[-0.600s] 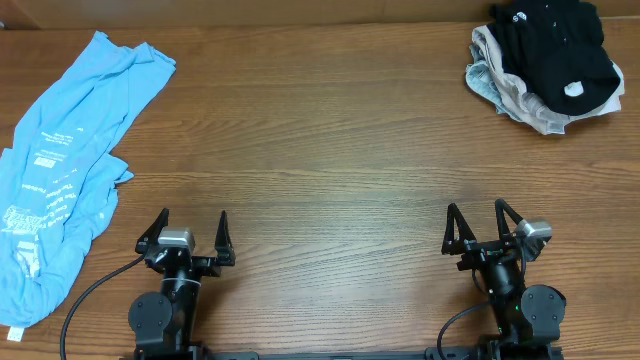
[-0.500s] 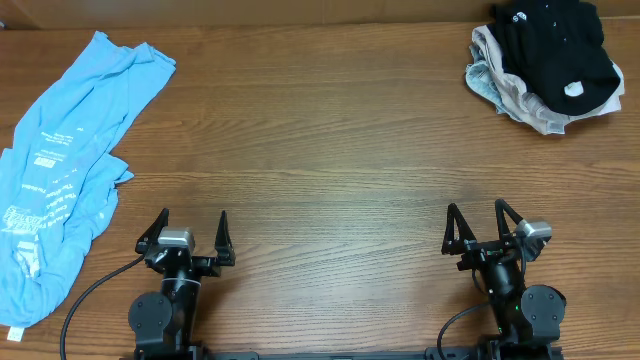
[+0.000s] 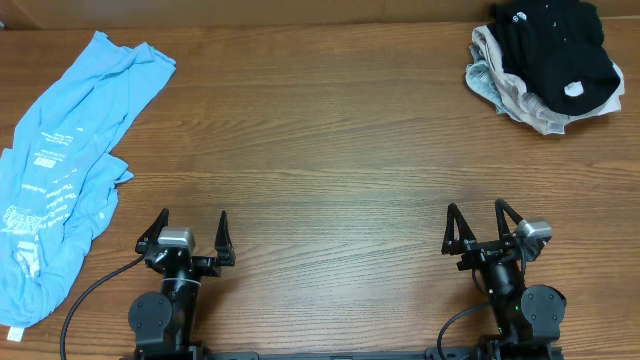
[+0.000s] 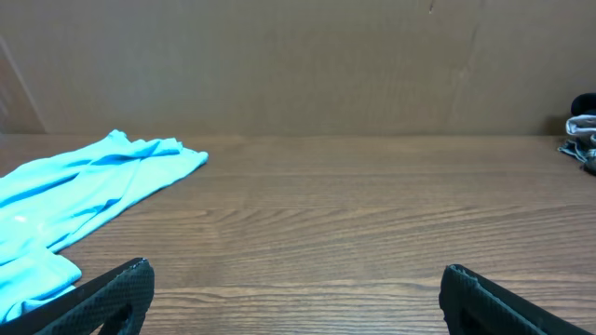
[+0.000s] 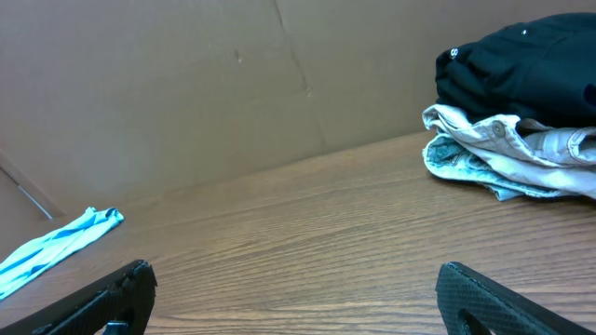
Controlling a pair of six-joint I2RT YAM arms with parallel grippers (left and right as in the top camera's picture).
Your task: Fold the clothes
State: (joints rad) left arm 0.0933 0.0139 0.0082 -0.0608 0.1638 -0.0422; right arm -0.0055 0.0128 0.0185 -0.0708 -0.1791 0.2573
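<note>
**On the table [image 3: 330, 150]: both hands empty, nothing folded**

Along the left edge a lt blue shirt [image 3: 70, 160] lies crumpled, running from the far-left corner toward the near edge, w/ white print. At the near edge, left hand [image 3: 190, 226] has fingers spread wide, holding nothing. Right hand [image 3: 476, 216], also at the near edge, is likewise spread & empty. Far-right corner: heaped pile [image 3: 545, 65], black garment atop beige.

Wooden table [image 3: 330, 150]; blue shirt [image 3: 60, 170] far left; clothes pile [image 3: 545, 65] far right
</note>
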